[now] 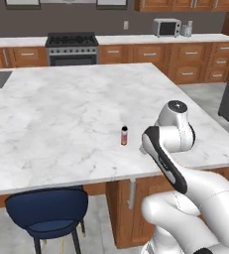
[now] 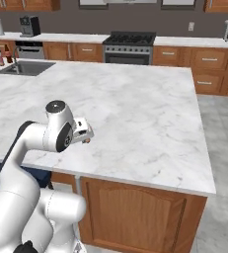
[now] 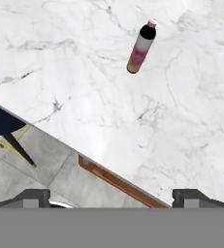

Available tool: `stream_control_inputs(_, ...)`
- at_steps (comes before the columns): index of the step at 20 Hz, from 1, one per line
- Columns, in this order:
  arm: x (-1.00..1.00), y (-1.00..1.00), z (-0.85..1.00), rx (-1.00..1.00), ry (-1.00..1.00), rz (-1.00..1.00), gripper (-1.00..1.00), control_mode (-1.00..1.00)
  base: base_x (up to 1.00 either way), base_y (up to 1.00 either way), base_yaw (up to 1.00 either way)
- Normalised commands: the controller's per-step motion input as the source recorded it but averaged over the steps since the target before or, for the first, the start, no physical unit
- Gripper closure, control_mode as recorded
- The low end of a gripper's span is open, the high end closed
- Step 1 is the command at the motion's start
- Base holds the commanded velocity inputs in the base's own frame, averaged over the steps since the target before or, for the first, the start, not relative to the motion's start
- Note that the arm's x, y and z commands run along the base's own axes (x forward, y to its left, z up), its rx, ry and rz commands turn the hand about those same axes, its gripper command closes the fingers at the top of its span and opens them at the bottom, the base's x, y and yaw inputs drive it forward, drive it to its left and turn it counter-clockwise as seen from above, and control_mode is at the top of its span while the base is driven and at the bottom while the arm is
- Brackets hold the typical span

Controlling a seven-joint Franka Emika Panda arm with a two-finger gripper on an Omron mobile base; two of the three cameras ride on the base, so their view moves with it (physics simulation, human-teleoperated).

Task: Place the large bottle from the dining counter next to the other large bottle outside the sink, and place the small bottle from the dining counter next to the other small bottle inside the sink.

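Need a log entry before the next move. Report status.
Gripper open, empty, above the dining counter edge. Small bottle upright on the marble ahead, untouched. Nothing between gripper and bottle. Sink at the far corner.

Gripper (image 3: 111, 196) empty, jaws wide apart, pointing downward.

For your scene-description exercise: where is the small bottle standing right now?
The small bottle stands upright on the dining counter, near its front edge, just left of the robot arm in the left base view.
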Motion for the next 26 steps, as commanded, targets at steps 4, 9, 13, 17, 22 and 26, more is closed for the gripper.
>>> stream_control_inputs(4, 0.0, 0.0, 0.0, 0.0, 0.0, 0.0, -1.0, 1.0, 0.44, 0.31, -0.05)
stream_control_inputs(9, 0.0, 0.0, 0.0, 0.0, 0.0, 0.0, -1.0, 1.0, 0.37, 0.31, -0.04)
stream_control_inputs(13, 0.0, 0.0, 0.0, 0.0, 0.0, 0.0, -1.0, 1.0, 0.24, 0.24, -0.03)
stream_control_inputs(17, 0.0, 0.0, 0.0, 0.0, 0.0, 0.0, -1.0, 1.0, 0.03, 0.06, 0.0)
stream_control_inputs(22, 0.0, 0.0, 0.0, 0.0, 0.0, 0.0, -1.0, 1.0, 0.01, 0.0, 0.0)
stream_control_inputs(26, 0.0, 0.0, 0.0, 0.0, 0.0, 0.0, -1.0, 1.0, 0.07, 0.0, 0.0)
